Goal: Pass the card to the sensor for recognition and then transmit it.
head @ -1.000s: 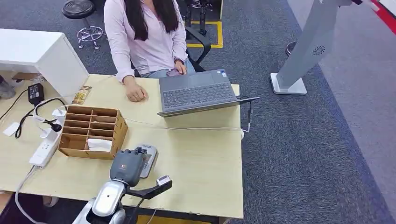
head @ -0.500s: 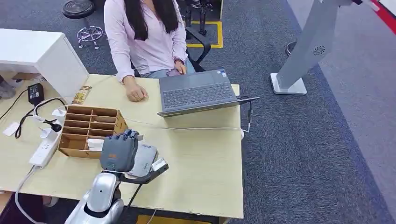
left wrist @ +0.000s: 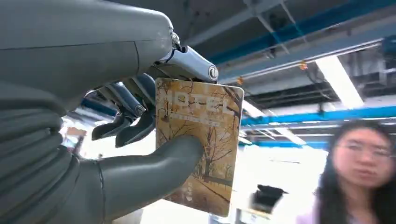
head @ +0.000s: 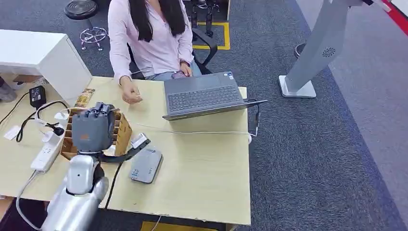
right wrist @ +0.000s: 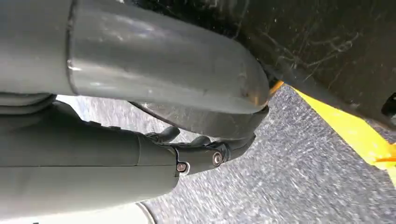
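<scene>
The robot's left hand (head: 94,129), grey-backed with dark fingers, is raised above the left part of the pale wooden table (head: 207,168), over the brown cardboard compartment organiser (head: 122,134). It pinches a thin rectangular hotel key card printed with autumn trees (left wrist: 198,144) between its thick grey thumb and the darker fingers (left wrist: 126,126); the card stands upright in the grasp, its printed face toward the wrist camera. Below and just right of the hand, the flat grey card sensor (head: 146,165) lies on the table nearer the front edge, apart from the hand. Across the table a person in a pale pink shirt (head: 151,38) sits at the far edge, one hand (head: 130,95) lifted above the tabletop beside an open grey laptop (head: 204,96). The right hand (right wrist: 196,149) hangs over grey carpet, its dark fingers curled in on nothing.
</scene>
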Available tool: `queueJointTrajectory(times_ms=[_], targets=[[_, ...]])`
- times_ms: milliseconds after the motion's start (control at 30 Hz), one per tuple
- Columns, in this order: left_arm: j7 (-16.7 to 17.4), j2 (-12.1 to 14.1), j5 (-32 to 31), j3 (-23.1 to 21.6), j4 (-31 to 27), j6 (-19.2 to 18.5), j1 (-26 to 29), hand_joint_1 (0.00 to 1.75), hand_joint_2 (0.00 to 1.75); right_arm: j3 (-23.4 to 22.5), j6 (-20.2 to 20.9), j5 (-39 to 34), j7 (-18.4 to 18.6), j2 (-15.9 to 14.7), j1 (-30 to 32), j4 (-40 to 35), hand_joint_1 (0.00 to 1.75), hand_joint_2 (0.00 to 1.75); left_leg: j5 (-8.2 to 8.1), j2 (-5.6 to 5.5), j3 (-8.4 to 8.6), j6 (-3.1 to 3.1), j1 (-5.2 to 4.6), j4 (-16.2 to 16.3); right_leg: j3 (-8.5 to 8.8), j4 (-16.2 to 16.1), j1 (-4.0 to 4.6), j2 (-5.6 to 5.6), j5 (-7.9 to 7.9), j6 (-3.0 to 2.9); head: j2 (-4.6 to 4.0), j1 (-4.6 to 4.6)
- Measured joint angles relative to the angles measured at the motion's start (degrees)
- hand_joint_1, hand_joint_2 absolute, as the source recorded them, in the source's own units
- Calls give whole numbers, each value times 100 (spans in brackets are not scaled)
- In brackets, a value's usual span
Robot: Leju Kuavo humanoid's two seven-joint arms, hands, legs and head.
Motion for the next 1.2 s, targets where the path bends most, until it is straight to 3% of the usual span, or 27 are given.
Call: queueJointTrajectory(times_ms=[100, 200, 333, 567, 600, 633, 800, 867, 1033, 1200], targets=[[-114, 147, 4, 555, 1139, 94, -860, 175, 175, 107, 18, 15, -46, -26, -13, -2, 0, 0, 5, 8, 3, -7, 2, 0, -5, 5, 2, 10, 7, -5, 0, -9], [-192, 234, 4, 880, 1862, 153, -1283, 175, 175, 194, 18, 15, 2, -37, -24, -2, 0, 0, 10, -1, 1, -6, 3, 0, -4, 7, 2, 2, 6, -4, 0, -15], [-216, 265, 11, 1094, 2285, 164, -1439, 175, 175, 240, 35, 15, 57, -44, -42, -2, 0, 0, 8, 1, -6, -5, 1, 0, -5, 5, 1, 4, 5, -4, 0, -11], [-297, 304, 20, 1302, 2493, 168, -1477, 175, 175, 319, 48, 15, 59, -50, -57, 0, 0, 0, 6, 1, -6, -2, 0, 0, -8, 1, 1, 3, 5, -4, 0, -13], [-297, 311, 17, 1313, 2517, 168, -1480, 44, 175, 326, 50, 15, 59, -50, -60, -2, 0, 0, 6, 1, -6, -2, 0, 0, -8, 1, 1, 3, 5, -4, 0, -13], [-303, 315, 17, 1326, 2536, 168, -1480, 0, 175, 332, 53, 15, 57, -52, -62, -2, 0, 0, 6, 1, -6, -2, 0, 0, -8, 2, 1, 3, 5, -4, 0, -13], [-444, 311, 39, 1409, 2543, 168, -1434, 0, 175, 352, 70, -11, 2, -68, -64, -2, 0, 0, 7, 1, -5, -3, 1, 0, -7, 2, 1, 4, 5, -4, 0, -13], [-671, 289, 202, 1457, 2455, 168, -1325, 0, 175, 356, 70, -42, -7, -70, -63, -2, 0, 0, 7, 1, -5, -3, 1, 0, -8, 2, 1, 5, 5, -4, 0, -13], [-1430, 76, 800, 1590, 1806, 175, -869, 0, 175, 358, 50, -129, 18, -74, -63, 0, 0, 0, 4, 1, -7, 0, -2, 0, -8, 1, -1, 3, 5, -3, 0, -13], [-1399, -164, 960, 1586, 822, 122, -220, 0, 175, 356, 39, -232, 39, -74, -53, 0, 0, 0, 3, 2, -9, 1, -3, 0, -13, -1, -1, 5, 4, -3, 0, -11]])
